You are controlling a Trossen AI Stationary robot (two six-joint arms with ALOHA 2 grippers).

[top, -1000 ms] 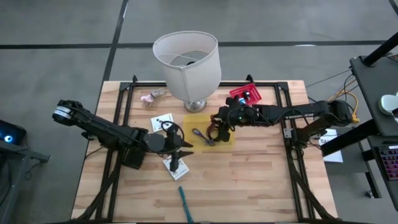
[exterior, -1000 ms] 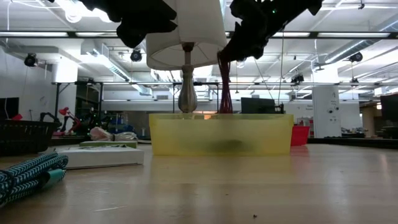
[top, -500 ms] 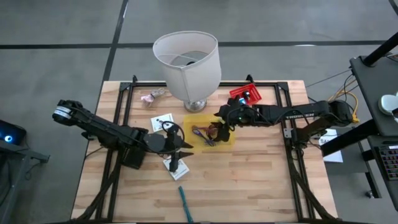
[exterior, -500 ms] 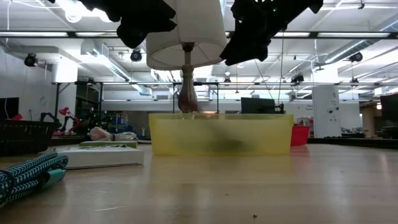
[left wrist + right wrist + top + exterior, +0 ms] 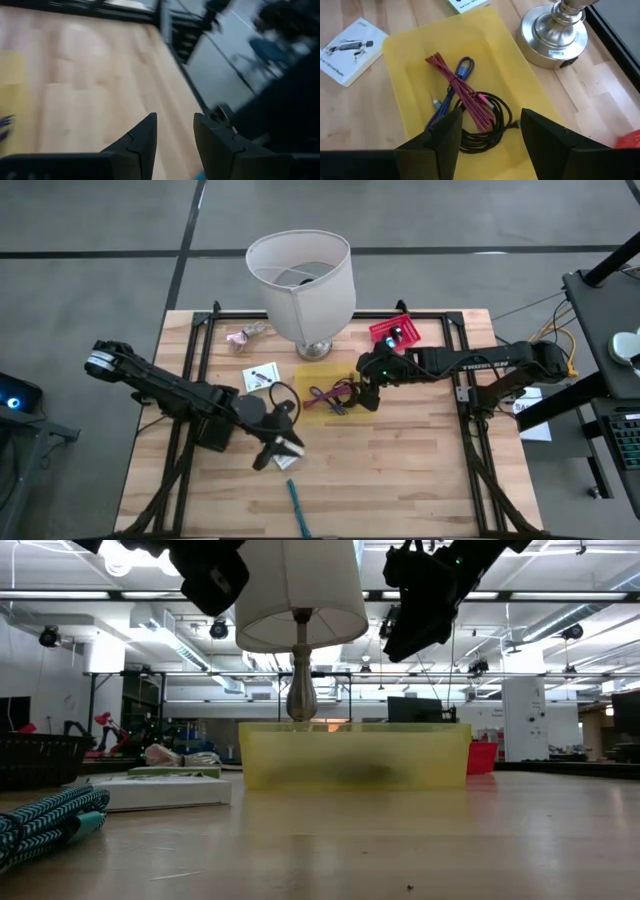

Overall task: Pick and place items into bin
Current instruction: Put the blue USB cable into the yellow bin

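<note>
The yellow bin stands mid-table before the lamp; it also shows in the low view. In it lie a magenta braided cord, a purple cord and a coiled black cable. A teal braided cord lies near the table's near edge. My right gripper hangs open and empty above the bin's right end, as the right wrist view shows. My left gripper is open and empty, left of the bin and nearer the near edge; its own view is blurred.
A big white lampshade on a metal base stands just behind the bin. White cards lie left of the bin, one by my left gripper. A red object and a pink packet lie at the back.
The magenta cord, which hung below my right gripper into the bin, has dropped and now lies in the bin. My right gripper has then gone a little toward the table's right edge. My left gripper has swung toward the near edge and turned.
</note>
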